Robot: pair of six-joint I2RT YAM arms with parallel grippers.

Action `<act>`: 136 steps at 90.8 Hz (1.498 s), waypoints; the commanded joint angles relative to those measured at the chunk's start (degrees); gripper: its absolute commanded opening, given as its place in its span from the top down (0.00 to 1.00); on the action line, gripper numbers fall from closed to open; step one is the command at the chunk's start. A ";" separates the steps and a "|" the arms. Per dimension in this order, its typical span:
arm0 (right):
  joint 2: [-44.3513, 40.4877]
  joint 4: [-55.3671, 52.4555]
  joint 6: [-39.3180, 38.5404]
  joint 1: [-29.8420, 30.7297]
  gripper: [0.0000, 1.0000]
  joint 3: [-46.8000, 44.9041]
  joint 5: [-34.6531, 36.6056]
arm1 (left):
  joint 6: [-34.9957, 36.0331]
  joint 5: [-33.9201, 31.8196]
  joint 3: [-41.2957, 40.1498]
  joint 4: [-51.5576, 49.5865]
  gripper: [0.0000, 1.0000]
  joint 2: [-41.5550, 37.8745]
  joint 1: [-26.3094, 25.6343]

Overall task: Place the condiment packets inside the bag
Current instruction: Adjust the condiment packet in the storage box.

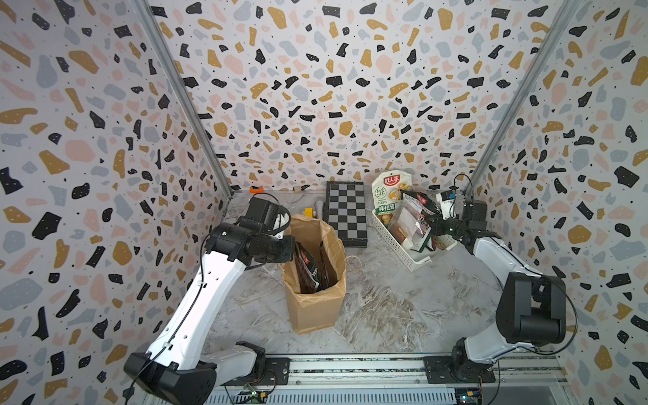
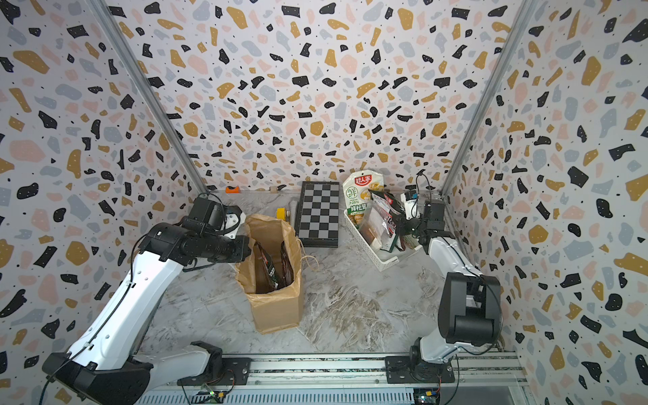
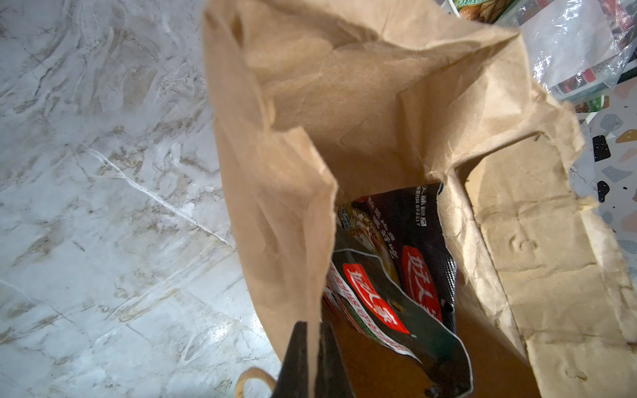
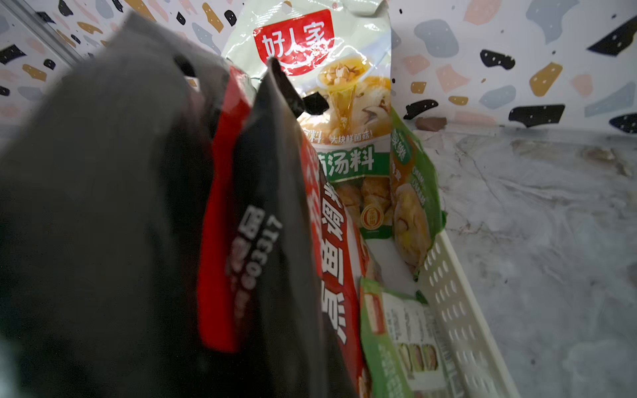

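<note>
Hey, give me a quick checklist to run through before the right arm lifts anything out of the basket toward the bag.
1. Bag upright, mouth open: ok.
2. Left gripper pinching the bag's wall: ok.
3. Right gripper shut at the red and black packet in the basket: ok.
4. Packet really caught between its jaws: cannot tell, hidden.
5. Room in the bag beside the packets inside: ok.
6. All packets bagged: not ok, several sit in the basket.
</note>
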 commanded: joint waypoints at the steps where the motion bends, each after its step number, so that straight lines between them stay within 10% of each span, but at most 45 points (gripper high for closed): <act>1: -8.43 -0.88 7.58 0.11 0.88 -3.16 0.14 | 0.71 -0.14 -0.29 0.29 1.00 -0.21 -0.31; 17: -18.79 0.82 10.78 1.73 0.54 -13.97 2.59 | 0.67 0.45 -0.63 0.57 1.00 -0.30 -0.27; 67: -18.37 -0.36 7.44 4.69 0.54 -14.84 -2.35 | 0.00 1.41 -1.65 1.19 1.00 -1.04 -0.31; 90: -16.89 -0.75 1.32 4.69 0.34 -12.47 3.47 | 0.14 1.22 -1.56 1.16 1.00 -0.58 -0.29; 112: -19.39 -1.41 -4.46 4.78 0.34 -9.98 7.82 | 0.75 1.05 -1.59 1.13 1.00 -0.47 -0.31; 136: -24.67 -1.18 -5.37 5.27 0.56 -7.67 6.47 | 0.84 1.17 -1.07 1.08 1.00 -0.20 -0.31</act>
